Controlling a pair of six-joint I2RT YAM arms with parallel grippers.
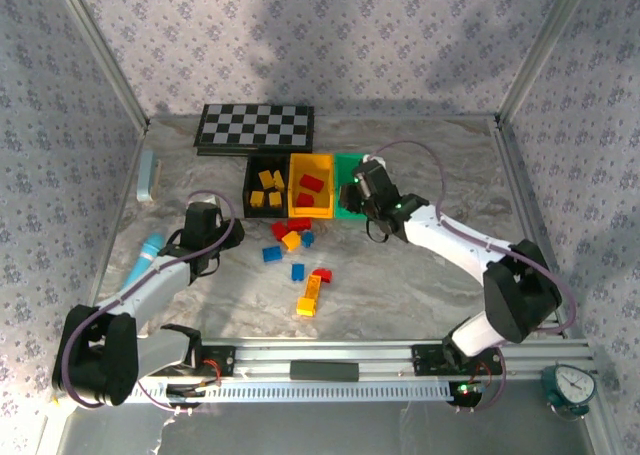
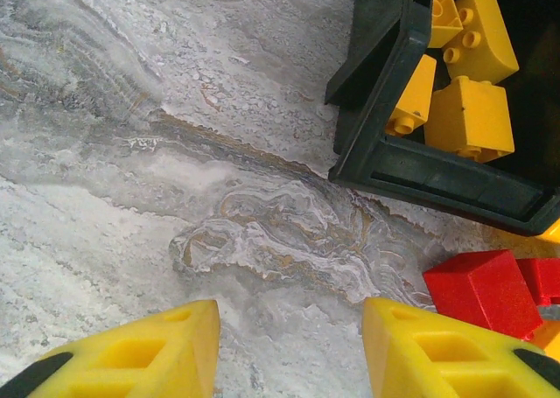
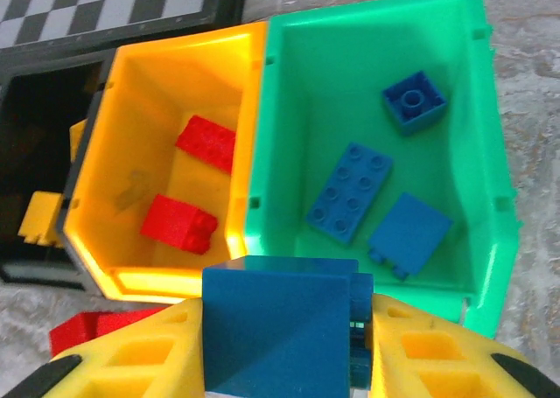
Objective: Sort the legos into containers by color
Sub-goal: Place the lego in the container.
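Observation:
Three containers stand side by side: black (image 1: 265, 185), yellow (image 1: 311, 187) and green (image 1: 346, 201). My right gripper (image 3: 284, 345) is shut on a blue lego (image 3: 276, 328), held over the near rim of the green bin (image 3: 490, 179), which holds three blue bricks (image 3: 350, 192). Two red bricks (image 3: 179, 223) lie in the yellow bin (image 3: 245, 136). Yellow bricks (image 2: 468, 118) fill the black bin (image 2: 411, 166). My left gripper (image 2: 291, 345) is open over bare table, a red brick (image 2: 486, 289) just to its right. Loose legos (image 1: 297, 271) lie in front of the bins.
A black-and-white checkerboard (image 1: 255, 127) lies behind the bins. A pale blue object (image 1: 146, 175) rests at the table's left edge and a cyan one (image 1: 143, 258) beside the left arm. Metal frame posts rise at the back corners. A rail (image 1: 320, 360) runs along the near edge.

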